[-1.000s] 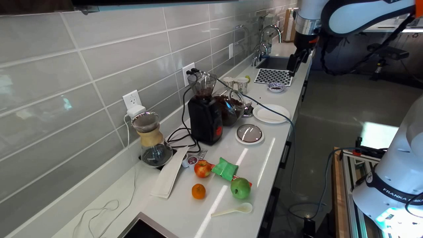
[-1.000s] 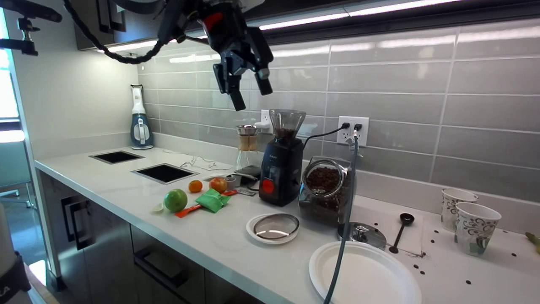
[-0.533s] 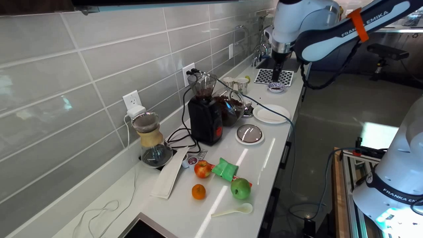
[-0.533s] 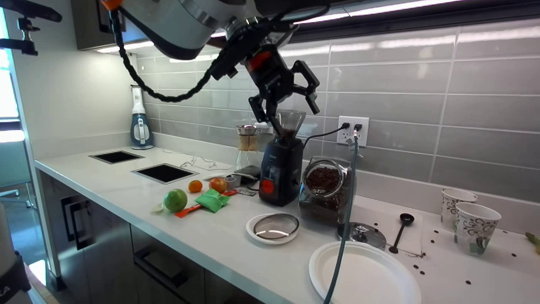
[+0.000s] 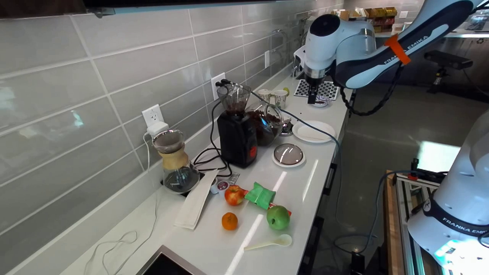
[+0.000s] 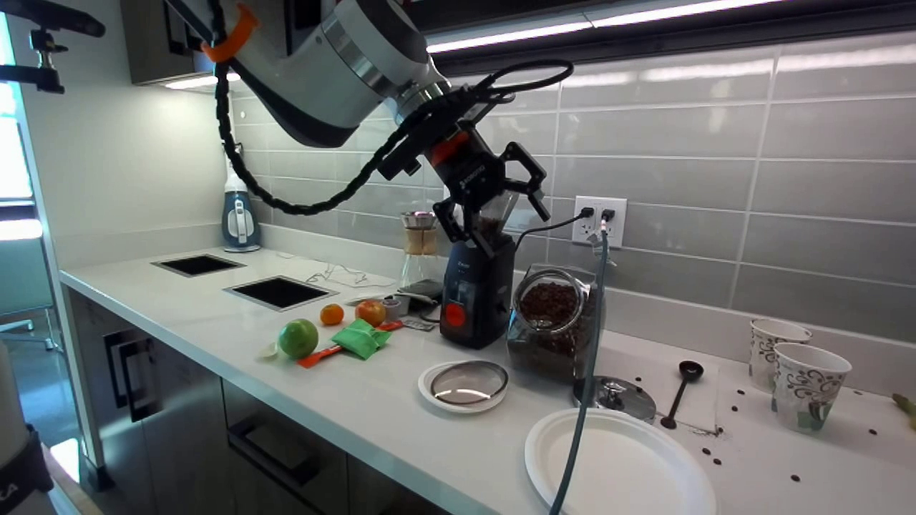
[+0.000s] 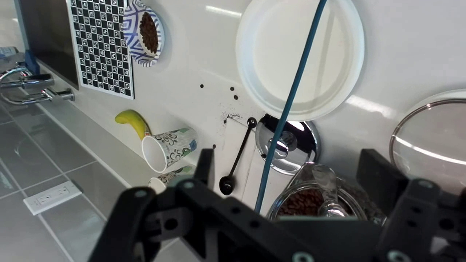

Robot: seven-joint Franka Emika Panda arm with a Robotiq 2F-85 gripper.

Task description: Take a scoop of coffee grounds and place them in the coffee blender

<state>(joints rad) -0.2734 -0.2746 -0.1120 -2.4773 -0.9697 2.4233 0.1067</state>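
The black coffee blender [image 6: 476, 293] stands upright against the wall, with dark beans in its clear hopper [image 5: 233, 101]. Beside it leans a glass jar [image 6: 551, 350] full of dark coffee, which looks like whole beans. A small black scoop [image 7: 240, 153] lies flat on a white sheet on the counter. My gripper [image 6: 517, 230] hangs above the counter, overlapping the blender's hopper in an exterior view. Its fingers are spread wide and hold nothing. In the wrist view the gripper [image 7: 287, 163] spans the jar mouth, and the scoop lies beside the left finger, well below.
A blue cable [image 7: 290, 98] crosses over the white plate [image 6: 622, 472] and the round metal lid [image 7: 287, 142]. Paper cups [image 6: 809, 386], a banana [image 7: 131, 120] and a patterned bowl [image 7: 131, 32] of beans stand farther off. A sieve [image 6: 469, 383] sits before the blender.
The arm has swung over the counter and come down. In an exterior view the gripper has shifted right and lower, and it has turned. It stays open; the counter objects are unmoved.
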